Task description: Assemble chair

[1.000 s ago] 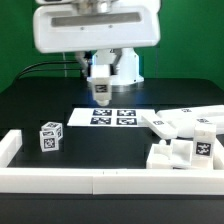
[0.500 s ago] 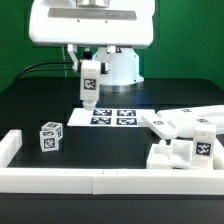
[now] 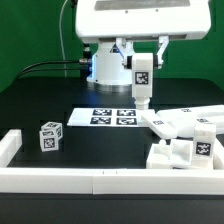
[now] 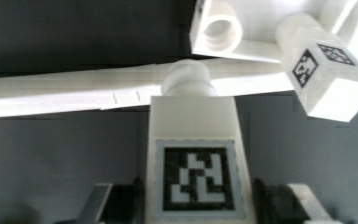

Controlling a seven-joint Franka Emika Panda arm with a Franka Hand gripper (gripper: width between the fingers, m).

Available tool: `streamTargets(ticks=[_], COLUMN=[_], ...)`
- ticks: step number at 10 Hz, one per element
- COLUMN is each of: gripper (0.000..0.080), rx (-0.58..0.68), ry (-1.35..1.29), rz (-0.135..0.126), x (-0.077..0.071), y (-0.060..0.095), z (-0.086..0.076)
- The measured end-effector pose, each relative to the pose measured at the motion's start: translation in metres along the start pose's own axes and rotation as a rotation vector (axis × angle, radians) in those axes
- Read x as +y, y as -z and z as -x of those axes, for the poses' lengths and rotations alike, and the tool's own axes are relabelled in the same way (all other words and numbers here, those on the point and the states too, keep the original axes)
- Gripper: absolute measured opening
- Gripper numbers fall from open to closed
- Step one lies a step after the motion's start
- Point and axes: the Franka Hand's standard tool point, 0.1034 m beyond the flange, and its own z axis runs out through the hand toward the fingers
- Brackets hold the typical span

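a long white piece (image 3: 141, 82), tag on its face, hangs upright in mid-air at upper centre-right of the exterior view. two small tagged blocks sit together at lower left. flat panels (image 3: 185, 122) lie overlapped at right, chunky tagged pieces (image 3: 185, 153) just below them.

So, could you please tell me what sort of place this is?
Probably a robotics lab bench: black table with white border rails, a marker board, and the gripper holding a tagged chair leg.
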Motion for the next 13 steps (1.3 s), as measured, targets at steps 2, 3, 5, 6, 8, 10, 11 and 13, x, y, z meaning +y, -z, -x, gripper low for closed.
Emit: streamTargets(ticks=[2, 3, 5, 6, 8, 10, 11, 13], gripper=[0.0284, 0.0284, 0.0284, 0.0284, 0.0284, 0.0284, 0.0284, 0.0284], rx=[-0.002, 0.003, 0.007, 0.015, 0.017, 0.014, 0.012, 0.006], ry=[-0.001, -0.005, 0.013, 0.013, 0.015, 0.015, 0.015, -0.006], rz=[0.001, 0.008, 0.038, 0.05, 0.05, 0.051, 0.051, 0.043], x=[0.0, 0.0, -0.004, -0.006, -0.01, -0.009, -0.01, -0.027], y=[-0.001, -0.005, -0.031, -0.044, -0.049, -0.05, -0.051, -0.065], z=[0.001, 0.002, 0.007, 0.004, 0.001, 0.002, 0.003, 0.006])
